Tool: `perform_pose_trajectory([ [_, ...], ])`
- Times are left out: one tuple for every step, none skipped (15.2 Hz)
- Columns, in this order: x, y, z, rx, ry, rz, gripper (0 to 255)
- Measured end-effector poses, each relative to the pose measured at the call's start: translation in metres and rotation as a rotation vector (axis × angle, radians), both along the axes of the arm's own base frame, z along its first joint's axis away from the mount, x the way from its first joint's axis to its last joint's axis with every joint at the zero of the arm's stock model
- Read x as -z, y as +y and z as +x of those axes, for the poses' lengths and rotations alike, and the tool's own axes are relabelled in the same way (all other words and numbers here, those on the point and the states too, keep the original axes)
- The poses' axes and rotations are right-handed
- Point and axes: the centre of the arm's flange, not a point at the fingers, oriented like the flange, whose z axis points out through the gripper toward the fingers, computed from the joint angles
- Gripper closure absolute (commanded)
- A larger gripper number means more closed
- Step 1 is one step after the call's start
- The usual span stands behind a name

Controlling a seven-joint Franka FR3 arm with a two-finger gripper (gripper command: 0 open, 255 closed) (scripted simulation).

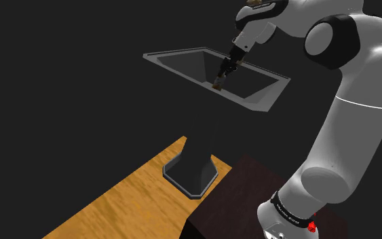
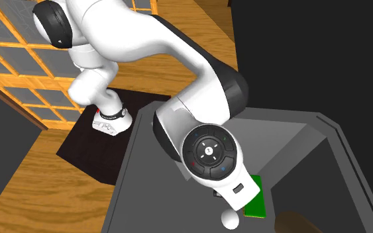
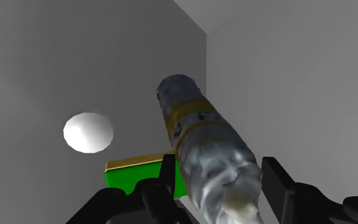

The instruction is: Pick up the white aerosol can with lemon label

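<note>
My gripper point(image 3: 220, 164) is narrowed onto the mottled white aerosol can point(image 3: 199, 124), a finger against each side. Its long axis runs straight ahead from my palm, beyond my fingertips, inside the grey basin point(image 3: 56, 57).

white rounded arm point(image 1: 359, 129) with dark joints point(image 1: 328, 41), a black lettered band point(image 1: 292, 213) near its base, and black tool point(image 3: 222, 181).

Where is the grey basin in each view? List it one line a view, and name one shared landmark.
Shoulder view: the grey basin sits upper middle, on its pedestal.
Second exterior view: the basin takes the lower right, beneath the arm.
Wrist view: the basin's walls stand behind the fingers.
Shared landmark: the arm reaching into it, its gripper clasping the aerosol can.
</note>
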Motion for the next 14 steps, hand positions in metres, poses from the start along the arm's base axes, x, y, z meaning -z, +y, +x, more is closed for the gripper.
perform_pose_trajectory([
  [-0.004, 0.001, 0.000, 0.000, 0.000, 0.000, 255],
  [-0.009, 0.001, -0.001, 0.000, 0.000, 0.000, 255],
  [-0.014, 0.002, 0.000, 0.000, 0.000, 0.000, 255],
  [-0.019, 0.001, 0.000, 0.000, 0.000, 0.000, 255],
  [-0.025, 0.001, 0.000, 0.000, 0.000, 0.000, 255],
  [-0.030, 0.001, -0.001, 0.000, 0.000, 0.000, 255],
  [-0.035, 0.000, 0.000, 0.000, 0.000, 0.000, 255],
  [-0.041, 0.001, -0.001, 0.000, 0.001, 0.000, 255],
  [-0.045, 0.001, 0.000, 0.000, 0.000, 0.000, 255],
  [-0.052, 0.000, 0.001, 0.000, 0.000, 0.000, 255],
  [-0.056, 0.000, 0.000, 0.000, 0.000, 0.000, 255],
  [-0.062, 0.000, -0.001, 0.000, 0.000, 0.000, 255],
  [-0.066, 0.000, -0.001, 0.000, 0.000, 0.000, 255],
  [-0.069, 0.001, 0.000, 0.000, 0.000, 0.000, 255],
])
